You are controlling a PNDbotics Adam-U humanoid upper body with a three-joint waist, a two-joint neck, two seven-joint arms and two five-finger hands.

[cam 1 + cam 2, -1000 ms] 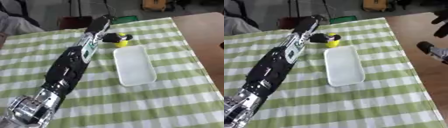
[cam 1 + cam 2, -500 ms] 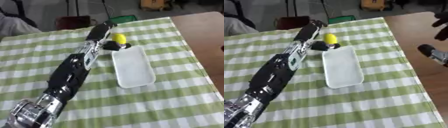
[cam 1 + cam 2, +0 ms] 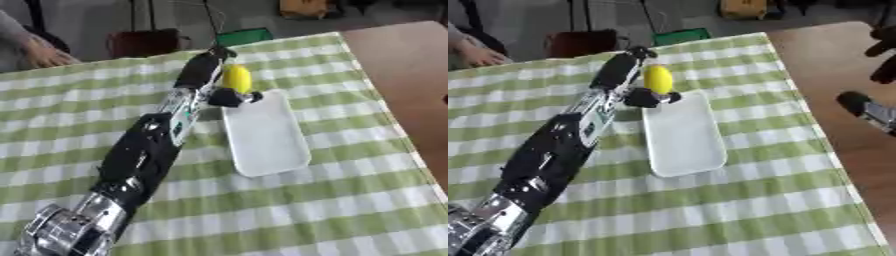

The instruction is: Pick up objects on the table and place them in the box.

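Observation:
A small yellow oval object (image 3: 236,78) is held in my left hand (image 3: 203,70), which is shut on it, thumb (image 3: 232,97) below and fingers above. It stands on the cloth at the far end of the white shallow box (image 3: 267,135), just beyond its far-left corner. The box lies lengthwise on the green checked cloth (image 3: 332,200) and holds nothing. My left arm stretches from the lower left corner up to the object. In the right eye view my right hand (image 3: 880,45) shows as dark shapes at the right edge, over the bare wood.
Bare brown tabletop (image 3: 402,65) lies right of the cloth. Beyond the far edge stand a dark red seat (image 3: 140,42) and a green item (image 3: 245,36). A person's hand (image 3: 39,52) rests at the far left.
My left hand has taken hold of the yellow object at the box's far end. The right hand has stayed put.

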